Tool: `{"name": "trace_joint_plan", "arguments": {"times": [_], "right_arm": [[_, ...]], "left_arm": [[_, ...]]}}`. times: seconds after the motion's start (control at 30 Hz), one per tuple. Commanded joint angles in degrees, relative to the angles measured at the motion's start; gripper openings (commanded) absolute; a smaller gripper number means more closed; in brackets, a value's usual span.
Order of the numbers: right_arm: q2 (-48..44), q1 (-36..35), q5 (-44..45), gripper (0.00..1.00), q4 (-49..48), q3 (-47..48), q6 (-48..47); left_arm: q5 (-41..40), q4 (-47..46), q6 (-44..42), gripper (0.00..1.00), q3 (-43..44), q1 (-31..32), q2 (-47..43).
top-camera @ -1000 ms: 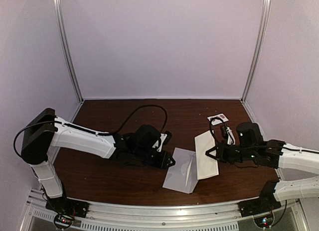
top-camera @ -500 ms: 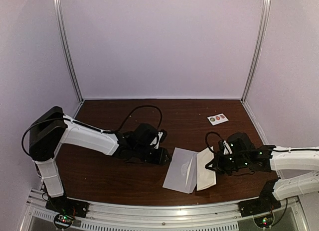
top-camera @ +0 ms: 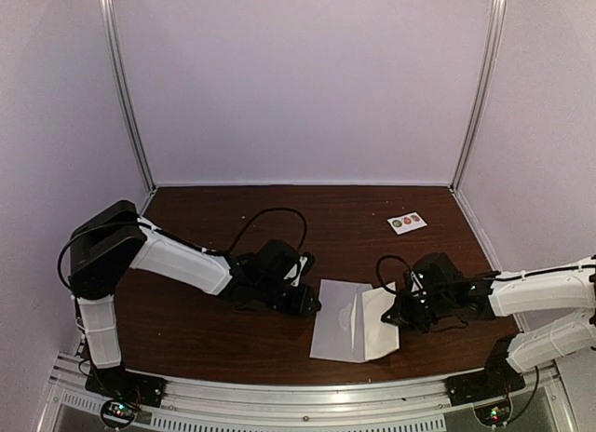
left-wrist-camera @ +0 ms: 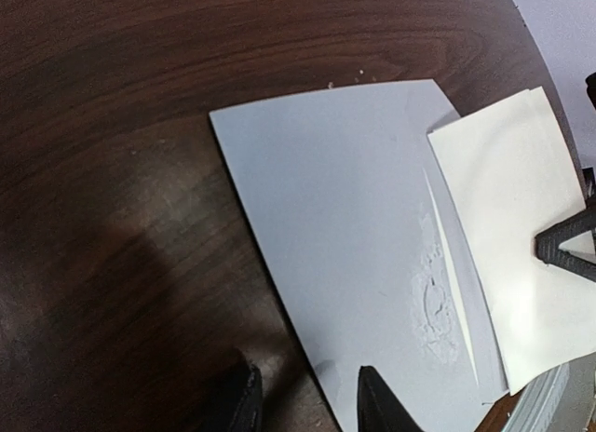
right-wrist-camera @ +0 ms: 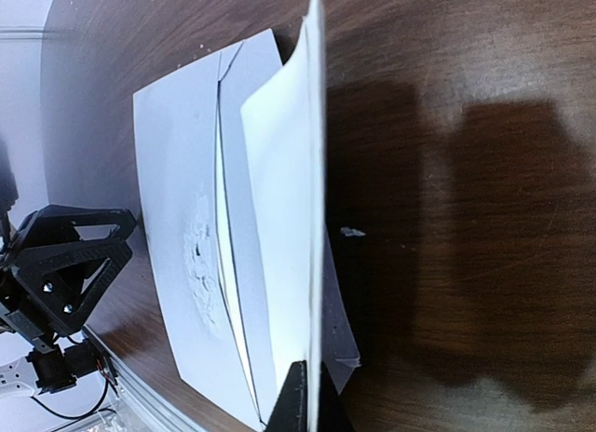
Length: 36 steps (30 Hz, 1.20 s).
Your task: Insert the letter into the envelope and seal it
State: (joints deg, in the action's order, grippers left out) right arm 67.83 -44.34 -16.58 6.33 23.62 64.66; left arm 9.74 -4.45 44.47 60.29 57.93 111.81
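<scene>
The pale grey envelope point(top-camera: 337, 332) lies flat at the front middle of the table, its opening towards the right. The white letter point(top-camera: 380, 322) lies partly over the envelope, just right of that opening, with its right part sticking out. My right gripper point(top-camera: 394, 317) is shut on the letter's right edge point(right-wrist-camera: 312, 218), which stands edge-on between the fingers point(right-wrist-camera: 300, 399). My left gripper point(top-camera: 312, 303) sits low at the envelope's left edge, open. In the left wrist view it point(left-wrist-camera: 310, 404) straddles that edge, one fingertip point(left-wrist-camera: 377, 404) over the envelope point(left-wrist-camera: 354, 255) and the other on the wood. The letter point(left-wrist-camera: 507, 246) shows cream there.
A small white card with round stickers point(top-camera: 407, 222) lies at the back right. Black cables loop over both arms. The metal front rail point(top-camera: 307, 395) runs just below the envelope. Bare dark wood lies behind the arms.
My right gripper has moved lower and nearer with the letter. The left arm has shifted slightly right and nearer, staying at the envelope's left edge.
</scene>
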Motion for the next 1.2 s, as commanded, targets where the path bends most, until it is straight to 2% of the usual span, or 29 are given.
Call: {"name": "trace_joint_plan", "arguments": {"times": [0.0,0.67,1.17], "right_arm": [[1.9,-0.2,1.5,0.00,-1.7,0.8,-1.2],[11.9,-0.3,1.4,0.00,-4.0,6.4,-6.3],[16.0,-0.2,0.3,0.00,-10.3,7.0,-8.4]], "left_arm": [[1.0,-1.9,-1.5,0.36,1.0,-0.8,1.9],[2.5,-1.7,-3.6,0.32,3.2,-1.5,5.9],[3.7,-1.4,-3.7,0.30,3.8,-2.0,6.7]]}}
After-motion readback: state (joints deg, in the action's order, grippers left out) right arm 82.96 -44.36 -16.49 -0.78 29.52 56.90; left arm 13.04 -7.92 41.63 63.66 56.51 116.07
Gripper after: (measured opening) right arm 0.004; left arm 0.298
